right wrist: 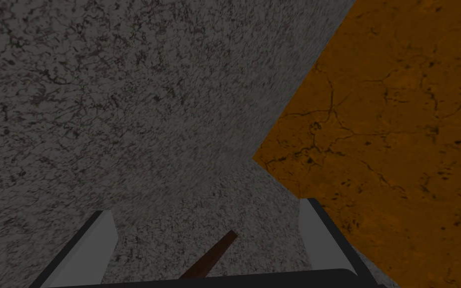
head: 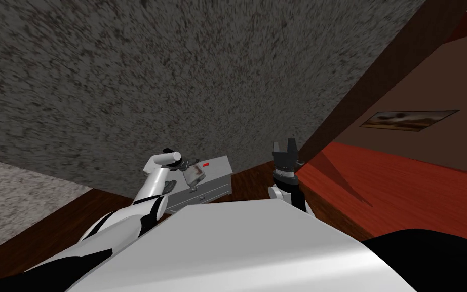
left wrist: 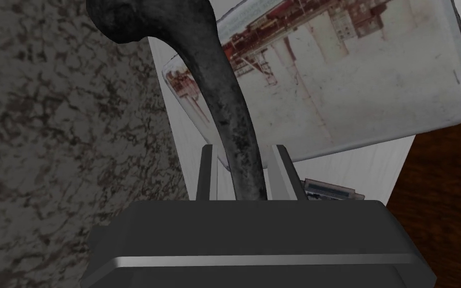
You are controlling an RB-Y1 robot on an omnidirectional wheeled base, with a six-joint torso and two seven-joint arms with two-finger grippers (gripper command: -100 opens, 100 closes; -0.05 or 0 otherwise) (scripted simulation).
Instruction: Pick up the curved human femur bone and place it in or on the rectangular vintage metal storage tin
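Dark grey, that femur bone (left wrist: pixel 224 100), nearly charcoal, and the left gripper (left wrist: pixel 243 147) has it clamped. Both thin fingers (left wrist: pixel 282 167) are drawn in close on either side of the shaft, well narrower than an open hand. From the grip the bone rises, bends and swells into a knobby head out in front.

The bone is up in the air, off every surface. Seen along the left wrist, its curve crosses the near corner of the storage tin (left wrist: pixel 364 75). I can't tell whether bone and tin are touching.

The tin is a pale, worn rectangular box with rounded corners and a faded reddish-brown printed scene on its lid. It lies flat on the white top of a low grey cabinet (head: pixel 215 185). The cabinet stands against a speckled grey wall (head: pixel 177 76) on a dark wooden floor (left wrist: pixel 449 210). Something small and flat (left wrist: pixel 332 191) peeks out on the cabinet top just beside the gripper's dark body, too hidden to name.

From the head view, the left arm reaches forward with its wrist bent over the cabinet. Over on the other side, the right gripper (head: pixel 284 143) is held upright and well apart from the cabinet. Its two blades are spread wide, holding nothing
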